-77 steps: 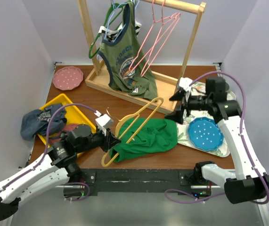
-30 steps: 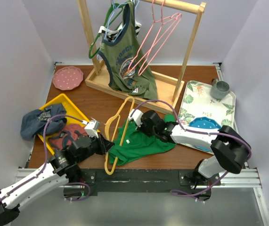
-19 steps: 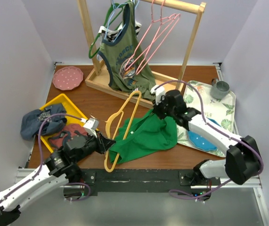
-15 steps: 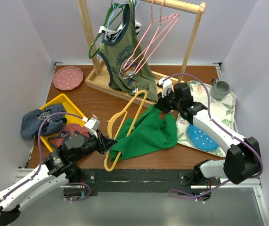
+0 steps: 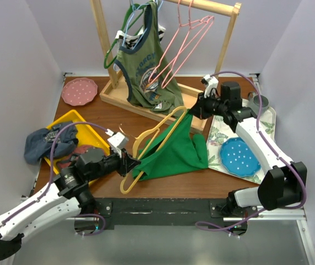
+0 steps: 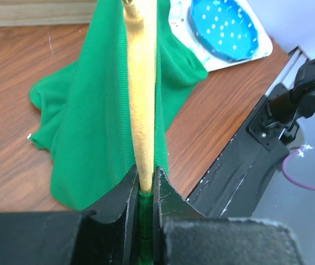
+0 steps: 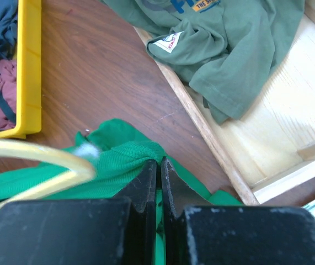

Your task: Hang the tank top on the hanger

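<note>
The bright green tank top (image 5: pixel 175 152) is stretched taut between my two grippers, slanting up from front left to back right. The yellow-orange hanger (image 5: pixel 156 128) lies tilted along it, one arm inside the fabric. My left gripper (image 5: pixel 135 164) is shut on the hanger's bar (image 6: pixel 142 99), with green cloth (image 6: pixel 85 127) pinched under it in the jaws (image 6: pixel 145 178). My right gripper (image 5: pixel 192 112) is shut on the tank top's upper edge (image 7: pixel 125 157), held off the table near the rack's base. In the right wrist view its jaws (image 7: pixel 159 163) meet, and the hanger (image 7: pixel 36 165) shows blurred at left.
A wooden rack (image 5: pixel 163 105) stands behind, with an olive printed top (image 5: pixel 143 72), pink hangers (image 5: pixel 182 38) and a dark green hanger (image 5: pixel 112 52). A yellow tray (image 5: pixel 71 117) with clothes is on the left and a pink plate (image 5: pixel 79 91) behind it. A floral tray (image 5: pixel 263 131) holds a blue plate (image 5: pixel 240 156) and grey cup (image 5: pixel 258 102).
My right gripper has carried the tank top's edge up and back to the right, toward the rack, pulling the cloth taut along the hanger. The left gripper has kept its hold on the hanger.
</note>
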Robot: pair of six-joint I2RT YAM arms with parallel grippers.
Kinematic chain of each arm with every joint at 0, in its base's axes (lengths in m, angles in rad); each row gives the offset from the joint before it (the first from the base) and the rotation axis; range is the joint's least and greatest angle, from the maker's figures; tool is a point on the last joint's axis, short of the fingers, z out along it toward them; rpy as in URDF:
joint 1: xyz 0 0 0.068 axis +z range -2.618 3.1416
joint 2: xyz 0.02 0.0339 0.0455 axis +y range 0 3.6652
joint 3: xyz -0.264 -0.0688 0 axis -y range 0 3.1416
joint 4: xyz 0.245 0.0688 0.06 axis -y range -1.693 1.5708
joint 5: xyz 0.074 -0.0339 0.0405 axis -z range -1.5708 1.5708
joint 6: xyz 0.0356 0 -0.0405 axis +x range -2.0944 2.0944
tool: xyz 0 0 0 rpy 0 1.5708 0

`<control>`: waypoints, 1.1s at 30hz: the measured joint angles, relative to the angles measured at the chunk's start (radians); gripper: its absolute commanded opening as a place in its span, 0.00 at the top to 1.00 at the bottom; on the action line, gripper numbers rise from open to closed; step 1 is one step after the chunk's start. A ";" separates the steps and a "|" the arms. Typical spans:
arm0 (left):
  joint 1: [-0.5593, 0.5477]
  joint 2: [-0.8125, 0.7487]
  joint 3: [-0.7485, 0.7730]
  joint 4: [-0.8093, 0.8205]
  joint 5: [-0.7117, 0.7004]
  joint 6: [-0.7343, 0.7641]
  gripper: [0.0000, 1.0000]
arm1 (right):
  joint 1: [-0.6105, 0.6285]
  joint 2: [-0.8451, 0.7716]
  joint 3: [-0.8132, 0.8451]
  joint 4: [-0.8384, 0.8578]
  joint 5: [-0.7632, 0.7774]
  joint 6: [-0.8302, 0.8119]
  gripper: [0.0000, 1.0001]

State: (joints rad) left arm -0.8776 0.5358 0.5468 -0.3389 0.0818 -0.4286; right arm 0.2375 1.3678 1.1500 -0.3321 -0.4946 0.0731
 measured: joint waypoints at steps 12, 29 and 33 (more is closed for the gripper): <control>0.000 0.154 0.097 -0.032 -0.023 0.066 1.00 | -0.042 -0.001 0.051 -0.049 -0.026 0.009 1.00; 0.000 0.383 0.309 -0.129 -0.047 0.208 1.00 | -0.103 -0.021 0.137 -0.177 -0.016 -0.109 1.00; 0.000 0.415 0.346 -0.165 -0.061 0.237 1.00 | -0.107 -0.021 0.162 -0.208 -0.015 -0.154 1.00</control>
State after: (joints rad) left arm -0.8776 0.9504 0.8925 -0.5041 0.0208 -0.1917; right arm 0.1307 1.3472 1.3121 -0.5404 -0.5098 -0.0814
